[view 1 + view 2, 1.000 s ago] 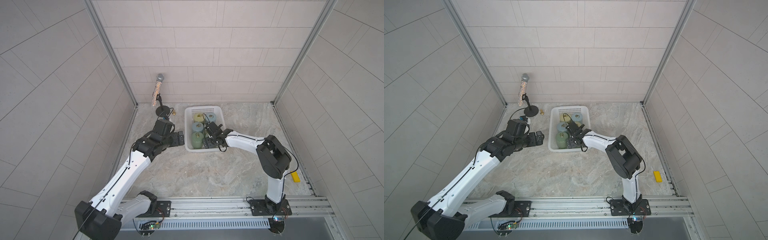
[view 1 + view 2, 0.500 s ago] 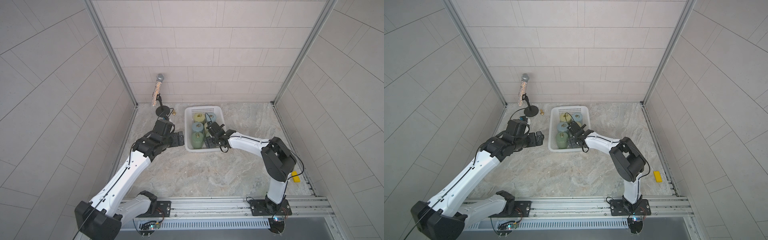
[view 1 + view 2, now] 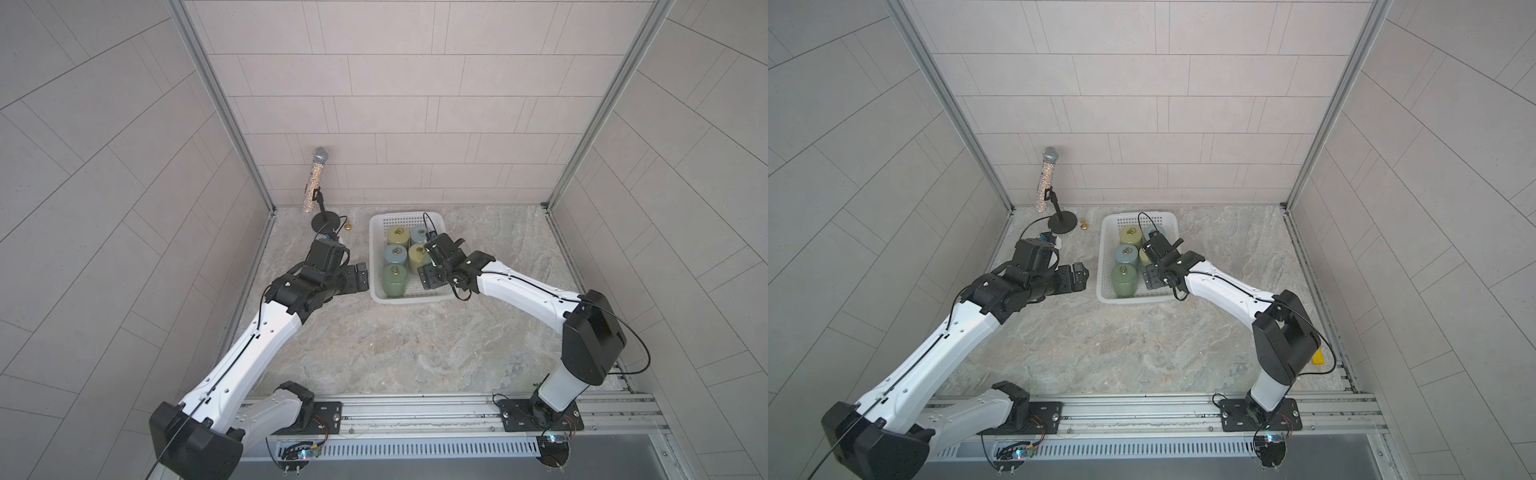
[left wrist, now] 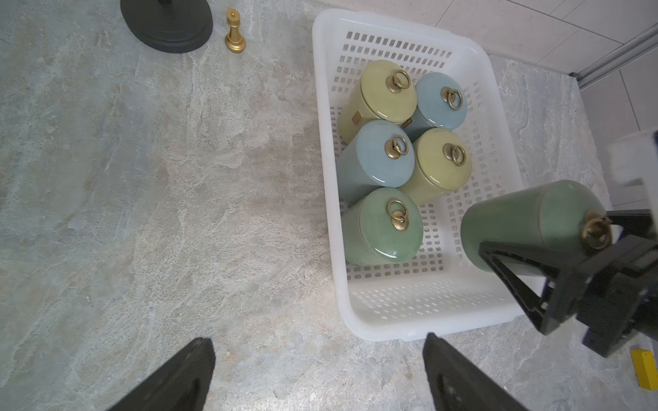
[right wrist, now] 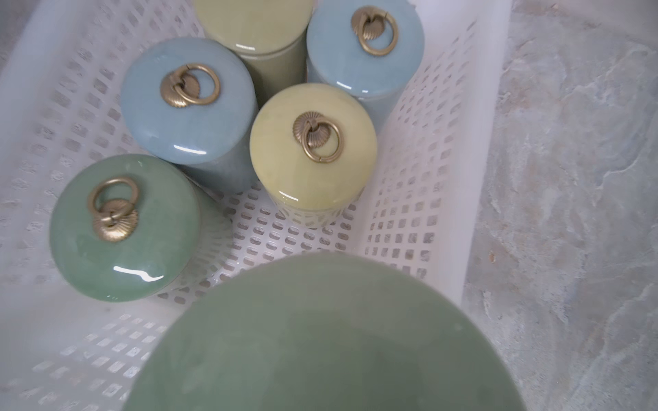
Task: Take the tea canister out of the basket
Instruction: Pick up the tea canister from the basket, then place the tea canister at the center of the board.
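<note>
Nearest the arms' bases, a small yellow block lies at the right edge of the marble tabletop, well apart from everything else.

Farther in, the left gripper hovers over bare marble just beside the basket's left wall. Its jaws are spread wide with nothing between them.

Level with it, the right gripper is clamped on the dark green tea canister. One black finger runs along the canister's side. The canister is lifted off the basket floor and tipped onto its side, brass ring lid toward the right arm, over the near right corner of the white perforated basket. Whether it is above the rim I cannot tell. In the right wrist view its base fills the foreground.

Five other canisters stand upright inside the basket:
- a green one at the near left;
- a blue one and a yellow-green one behind it, side by side;
- another yellow-green one and another blue one farthest back.

Beyond the basket's far left corner stand a gold chess piece and a glittery microphone on a black round-based stand.
</note>
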### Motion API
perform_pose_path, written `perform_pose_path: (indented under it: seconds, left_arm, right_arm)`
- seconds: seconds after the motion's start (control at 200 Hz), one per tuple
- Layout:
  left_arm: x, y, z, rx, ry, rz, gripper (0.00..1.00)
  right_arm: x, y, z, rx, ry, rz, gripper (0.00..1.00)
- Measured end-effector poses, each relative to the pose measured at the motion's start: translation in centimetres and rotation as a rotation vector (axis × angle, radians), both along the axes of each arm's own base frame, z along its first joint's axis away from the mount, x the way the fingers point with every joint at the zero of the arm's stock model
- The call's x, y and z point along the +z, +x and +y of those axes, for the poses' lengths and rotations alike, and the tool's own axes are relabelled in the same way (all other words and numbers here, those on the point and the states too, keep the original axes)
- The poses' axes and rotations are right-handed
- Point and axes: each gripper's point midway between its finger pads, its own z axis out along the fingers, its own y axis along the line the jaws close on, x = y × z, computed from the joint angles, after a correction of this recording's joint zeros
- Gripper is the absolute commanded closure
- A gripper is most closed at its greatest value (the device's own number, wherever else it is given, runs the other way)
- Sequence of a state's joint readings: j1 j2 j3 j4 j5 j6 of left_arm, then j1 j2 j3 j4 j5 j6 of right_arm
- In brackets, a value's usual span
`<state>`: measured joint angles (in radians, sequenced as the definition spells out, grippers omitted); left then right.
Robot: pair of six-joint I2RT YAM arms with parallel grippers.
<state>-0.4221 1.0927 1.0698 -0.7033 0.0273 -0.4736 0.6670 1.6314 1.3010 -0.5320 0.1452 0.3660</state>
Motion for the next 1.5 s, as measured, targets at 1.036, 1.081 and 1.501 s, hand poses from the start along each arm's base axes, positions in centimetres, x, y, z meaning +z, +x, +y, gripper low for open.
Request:
perform_pose_path:
  seconds: [1.036, 1.081, 1.501]
  left_arm:
    - [2.1, -2.0, -0.5, -0.054, -0.077, -0.036, 0.00]
    - [2.3, -2.4, -0.4, -0.054, -0.077, -0.038, 0.00]
    - [2.8, -4.3, 0.5, -0.047, -0.079, -0.032, 0.00]
  right_arm:
    - [-5.8, -13.7, 1.9, 0.010, -0.012, 0.076, 0.21]
    - [-6.4, -13.6, 2.0, 0.004, -0.008, 0.072, 0.21]
    - [-10.4, -12.3, 3.5, -0.020, -0.039, 0.065, 0.20]
